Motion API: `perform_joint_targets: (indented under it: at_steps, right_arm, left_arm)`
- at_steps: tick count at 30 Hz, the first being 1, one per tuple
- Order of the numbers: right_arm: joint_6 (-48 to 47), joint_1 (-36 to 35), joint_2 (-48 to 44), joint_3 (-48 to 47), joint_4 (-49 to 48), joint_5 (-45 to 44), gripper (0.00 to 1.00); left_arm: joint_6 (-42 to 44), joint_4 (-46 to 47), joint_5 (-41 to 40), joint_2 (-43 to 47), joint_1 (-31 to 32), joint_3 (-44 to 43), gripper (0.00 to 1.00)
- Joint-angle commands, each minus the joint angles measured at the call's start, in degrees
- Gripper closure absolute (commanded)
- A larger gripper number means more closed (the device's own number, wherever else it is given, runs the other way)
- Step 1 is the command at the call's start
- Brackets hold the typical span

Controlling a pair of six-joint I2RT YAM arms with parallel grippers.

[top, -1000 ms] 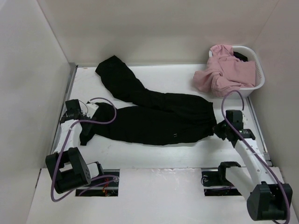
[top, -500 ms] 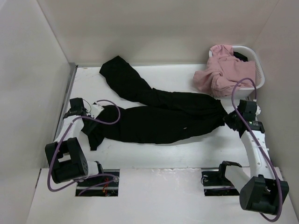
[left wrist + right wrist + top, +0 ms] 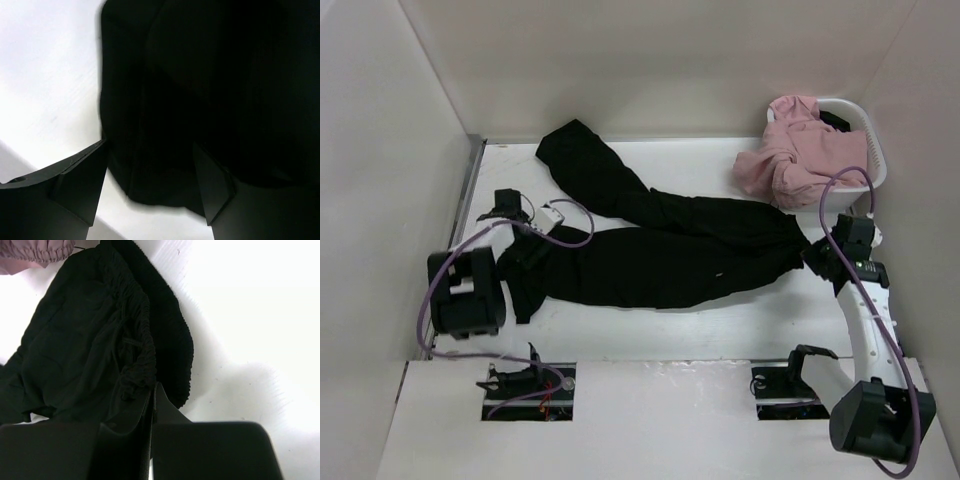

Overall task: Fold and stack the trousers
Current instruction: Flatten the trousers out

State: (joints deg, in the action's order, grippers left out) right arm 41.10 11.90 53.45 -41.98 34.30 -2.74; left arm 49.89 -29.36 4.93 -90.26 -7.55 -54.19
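Black trousers (image 3: 660, 250) lie spread across the white table, both legs running left and the waistband at the right. My right gripper (image 3: 812, 252) is shut on the gathered elastic waistband (image 3: 142, 335); in the right wrist view its fingers (image 3: 152, 390) are pressed together with cloth pinched between them. My left gripper (image 3: 527, 247) is over the near leg's left end. In the left wrist view it (image 3: 150, 185) stands open, with the black leg cloth (image 3: 200, 90) lying between and beyond the two fingers. The far leg runs up to the back left (image 3: 570, 150).
A white laundry basket (image 3: 876, 168) at the back right holds pink garments (image 3: 800, 150) that spill over its front edge, close to the waistband. White walls enclose the table on the left, back and right. The left arm's purple cable (image 3: 570, 225) loops over the trousers.
My right gripper has drawn the waistband to the right and farther back, and the trousers have shifted right with it. My left arm has swung farther back, its gripper now over the near leg.
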Motion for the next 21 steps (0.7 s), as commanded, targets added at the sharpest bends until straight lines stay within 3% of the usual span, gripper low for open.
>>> perform_joint_targets:
  at_steps: [1,10,14,18,21]
  right_arm:
    - [-0.6,1.2,-0.9,-0.5,-3.3,-0.1,1.0]
    - [-0.1,1.2,2.3,-0.8,-5.7,0.9,1.0]
    - [-0.1,1.1,2.6,-1.1,-6.0,1.6,1.0]
    - [-0.1,1.2,2.1,-1.0,-5.8,1.9,1.0]
    - [-0.1,1.3,1.4,-0.1,-5.9,2.0,0.99]
  left_arm:
    - [-1.3,9.3,-9.0,-6.5,1.4,-3.8,0.33]
    - [-0.8,22.4,-20.8,-19.9,2.1,-23.7,0.31]
    - [-0.1,26.5,-21.9,-19.0,1.7,-26.2,0.29]
    - [-2.2,20.3,-15.2,-7.7,2.0,-20.8,0.27]
    - [-1.6,5.1,-2.5,2.0,2.1,-14.0,0.26]
